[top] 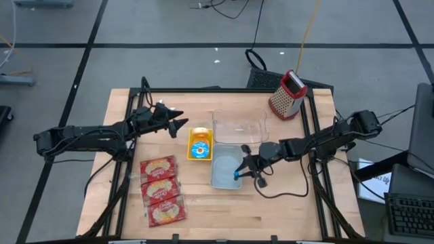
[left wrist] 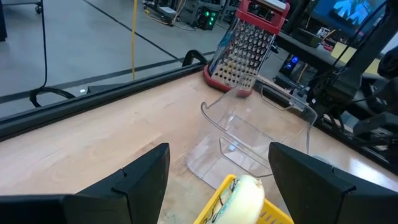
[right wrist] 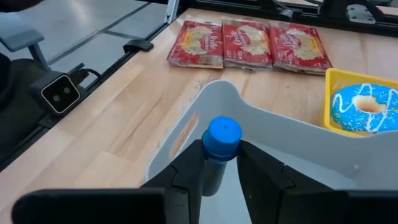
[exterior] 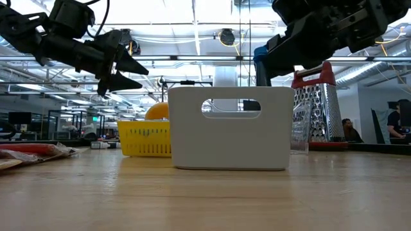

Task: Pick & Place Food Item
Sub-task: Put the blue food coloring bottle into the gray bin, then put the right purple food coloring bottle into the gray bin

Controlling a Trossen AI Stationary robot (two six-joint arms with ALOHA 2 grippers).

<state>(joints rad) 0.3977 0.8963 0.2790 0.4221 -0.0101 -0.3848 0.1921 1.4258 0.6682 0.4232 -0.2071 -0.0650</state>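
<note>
Right hand [top: 239, 171], clamped on a blue-capped bottle [right wrist: 221, 144], hangs over the white bin [top: 226, 169]; left hand [top: 178, 122] waits spread at ten o'clock.

A robotics lab or open industrial workspace: wooden test table [top: 203, 210] on a grey concrete floor [top: 169, 68], loose cables [top: 230, 8], exposed ceiling lighting [exterior: 192, 25], computer workstations [exterior: 19, 119] behind.
</note>
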